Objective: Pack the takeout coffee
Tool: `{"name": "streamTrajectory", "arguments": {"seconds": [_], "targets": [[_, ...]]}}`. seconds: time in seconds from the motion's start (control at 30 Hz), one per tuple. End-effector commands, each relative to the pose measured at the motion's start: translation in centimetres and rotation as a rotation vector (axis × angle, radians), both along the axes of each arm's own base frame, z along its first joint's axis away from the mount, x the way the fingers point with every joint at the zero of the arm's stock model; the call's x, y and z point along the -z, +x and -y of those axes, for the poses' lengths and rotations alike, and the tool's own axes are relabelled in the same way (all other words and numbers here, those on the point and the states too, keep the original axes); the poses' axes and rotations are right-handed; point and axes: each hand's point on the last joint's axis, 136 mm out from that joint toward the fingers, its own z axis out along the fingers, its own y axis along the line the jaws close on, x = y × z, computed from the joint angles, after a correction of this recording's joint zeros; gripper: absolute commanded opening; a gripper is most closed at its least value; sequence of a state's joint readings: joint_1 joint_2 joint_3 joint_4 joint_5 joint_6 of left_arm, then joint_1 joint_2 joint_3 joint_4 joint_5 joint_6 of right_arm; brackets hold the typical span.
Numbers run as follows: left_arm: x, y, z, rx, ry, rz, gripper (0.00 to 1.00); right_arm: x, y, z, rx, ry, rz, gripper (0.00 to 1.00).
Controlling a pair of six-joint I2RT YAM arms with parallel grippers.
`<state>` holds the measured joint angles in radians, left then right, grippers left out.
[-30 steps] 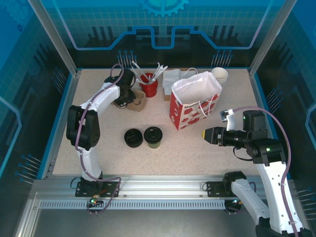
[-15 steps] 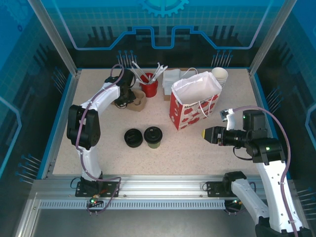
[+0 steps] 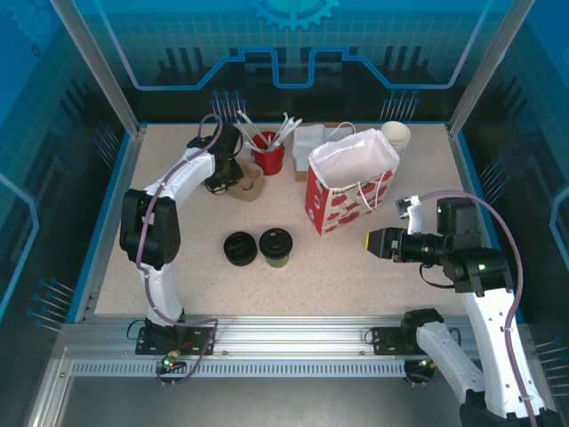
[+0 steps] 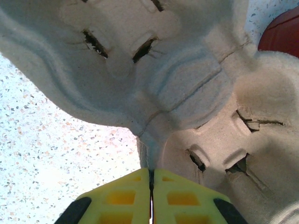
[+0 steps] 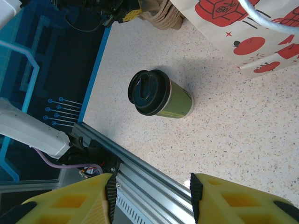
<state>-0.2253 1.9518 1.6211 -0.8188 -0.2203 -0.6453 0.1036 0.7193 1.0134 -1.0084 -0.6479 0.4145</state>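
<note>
Takeout coffee [image 3: 276, 247] lidded, outside bag [image 3: 342, 203], left tool [image 4: 150, 179] pinching pulp carrier [image 4: 187, 84]

Pulp carrier [image 4: 187, 79] cropped; left tool [image 4: 150, 174] pinch seemingly hidden.

a pale speckled tabletop [image 3: 178, 267] is lying under bright, even light that is casting only soft, short shadows. a thin blue rim [image 3: 107, 222] is running along its left, far and right sides, and a ribbed aluminium rail [image 3: 293, 342] is closing off its near edge. translucent blue panels printed with grid and circuit lines are standing around it, a back panel [image 3: 293, 53], a left panel [image 3: 40, 133] and a right panel [image 3: 533, 133], with slanting metal posts [image 3: 95, 62] framing the corners and part of a gear emblem [image 3: 293, 9] showing at the top.
</note>
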Motion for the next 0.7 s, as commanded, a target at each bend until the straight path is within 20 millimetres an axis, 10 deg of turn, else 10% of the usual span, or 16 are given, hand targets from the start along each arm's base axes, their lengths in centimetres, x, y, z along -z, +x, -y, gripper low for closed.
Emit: {"name": "streamTrajectory", "arguments": {"seconds": [0.0, 0.67], "targets": [[-1.3, 0.0, -0.1, 0.017, -0.006, 0.008, 0.07, -1.1, 0.3, 0.0, 0.003, 0.026, 0.028, 0.47], [-7.1, -1.1, -0.4, 0.002, -0.099, 0.167, 0.0, -1.8, 0.4, -0.1, 0.01, 0.039, 0.041, 0.48]]}}
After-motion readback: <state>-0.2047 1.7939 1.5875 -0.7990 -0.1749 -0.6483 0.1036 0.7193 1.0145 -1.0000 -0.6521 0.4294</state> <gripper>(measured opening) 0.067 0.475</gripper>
